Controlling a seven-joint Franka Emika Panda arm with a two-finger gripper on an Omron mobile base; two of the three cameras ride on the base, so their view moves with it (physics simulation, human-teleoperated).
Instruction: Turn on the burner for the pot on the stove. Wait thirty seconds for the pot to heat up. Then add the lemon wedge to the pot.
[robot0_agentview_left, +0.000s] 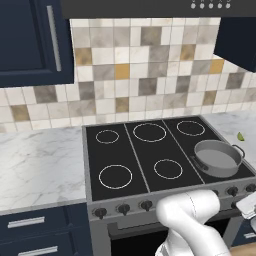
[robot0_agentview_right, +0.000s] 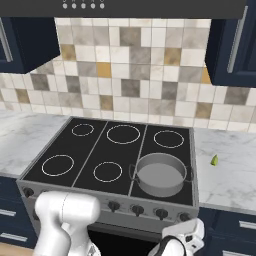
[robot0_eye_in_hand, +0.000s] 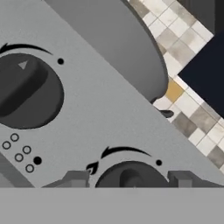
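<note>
Pot (robot0_agentview_right: 159, 174) on the stove's (robot0_agentview_right: 90, 150) front-right burner, lemon wedge (robot0_agentview_right: 214, 160) on the counter; gripper (robot0_eye_in_hand: 131, 180), fingers apart, apparently straddles a knob (robot0_eye_in_hand: 129, 177): close squarely before twisting

You see the grey metal pot (robot0_agentview_right: 160, 174) on the black glass stove (robot0_agentview_right: 95, 150) with thin white rings. At the pot's 3 o'clock, a yellow-green lemon wedge (robot0_agentview_right: 214, 160) lies on white grey-veined marble counter (robot0_agentview_right: 230, 175). Beige, grey and ochre backsplash tiles (robot0_agentview_right: 140, 75); navy cabinets (robot0_agentview_left: 30, 40).
</note>
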